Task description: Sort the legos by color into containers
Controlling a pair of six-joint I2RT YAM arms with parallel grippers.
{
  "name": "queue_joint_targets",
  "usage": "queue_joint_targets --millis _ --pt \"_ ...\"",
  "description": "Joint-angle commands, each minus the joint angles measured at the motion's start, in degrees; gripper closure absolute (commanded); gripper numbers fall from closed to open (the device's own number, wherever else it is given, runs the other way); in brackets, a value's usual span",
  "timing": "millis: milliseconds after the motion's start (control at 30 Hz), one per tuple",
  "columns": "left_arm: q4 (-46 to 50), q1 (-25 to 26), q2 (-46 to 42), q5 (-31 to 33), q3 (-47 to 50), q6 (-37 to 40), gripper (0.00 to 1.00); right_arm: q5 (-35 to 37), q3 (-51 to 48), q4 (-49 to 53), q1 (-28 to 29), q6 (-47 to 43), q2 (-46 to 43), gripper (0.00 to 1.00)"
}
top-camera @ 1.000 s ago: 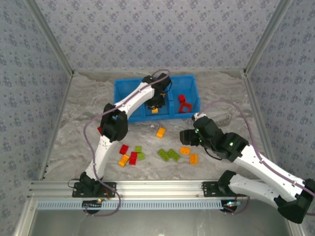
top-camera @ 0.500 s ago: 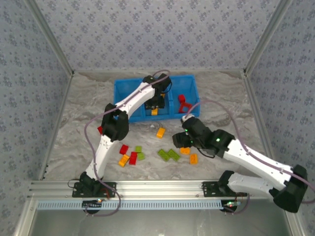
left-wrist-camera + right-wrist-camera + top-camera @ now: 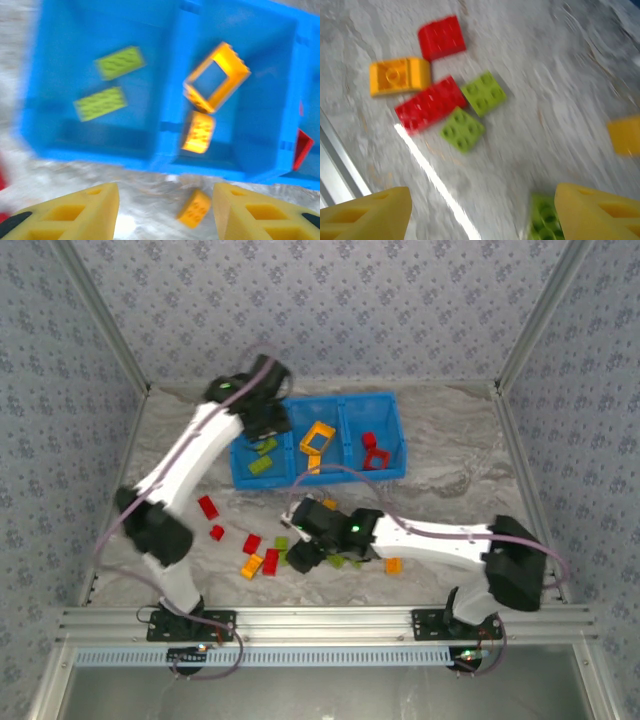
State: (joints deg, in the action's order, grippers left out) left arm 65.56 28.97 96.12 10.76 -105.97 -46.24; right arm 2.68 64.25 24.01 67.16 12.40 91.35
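Observation:
The blue bin (image 3: 392, 405) (image 3: 170, 90) stands at the back of the table. Its left container holds two green legos (image 3: 119, 62), the middle one an orange frame (image 3: 216, 76) and an orange brick (image 3: 198, 132), the right one red pieces (image 3: 372, 448). My left gripper (image 3: 270, 425) (image 3: 165, 215) hangs open over the bin's near wall, empty, with an orange brick (image 3: 194, 208) on the table below. My right gripper (image 3: 300, 555) (image 3: 482, 215) is open and empty low over loose red (image 3: 430, 104), orange (image 3: 399, 76) and green legos (image 3: 462, 129); another green brick (image 3: 545, 220) lies by its right finger.
More loose bricks lie on the marble table: two red ones (image 3: 208, 507) at the left, an orange one (image 3: 393, 564) at the right. The right arm (image 3: 430, 538) stretches across the table's front. Patterned walls close in the sides and back.
The left gripper has opened and swung left away from the middle container, uncovering the orange frame. The right arm has reached left across the table to the loose bricks.

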Motion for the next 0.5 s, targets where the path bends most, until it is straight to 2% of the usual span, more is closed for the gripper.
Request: queue_joint_targets --millis 0,133,233,367,467 --pt "1.6 -3.6 -12.3 3.9 12.0 -3.9 0.48 -1.5 11.7 0.9 0.4 -2.4 10.3 0.22" --pt "5.9 -5.0 -27.7 10.2 22.1 -8.4 0.48 0.5 25.9 9.0 0.1 2.8 22.3 0.22" --pt "9.2 -5.0 -36.8 14.1 26.2 -11.6 0.48 0.6 37.6 18.8 -0.2 9.4 30.3 0.29" --pt "11.6 -5.0 -42.8 14.7 28.2 -11.8 0.49 1.2 48.5 26.7 0.9 21.2 36.3 0.27" --pt "12.2 -4.9 -44.3 13.4 28.8 -9.8 0.50 -1.8 58.7 35.2 0.5 29.9 42.2 0.32"
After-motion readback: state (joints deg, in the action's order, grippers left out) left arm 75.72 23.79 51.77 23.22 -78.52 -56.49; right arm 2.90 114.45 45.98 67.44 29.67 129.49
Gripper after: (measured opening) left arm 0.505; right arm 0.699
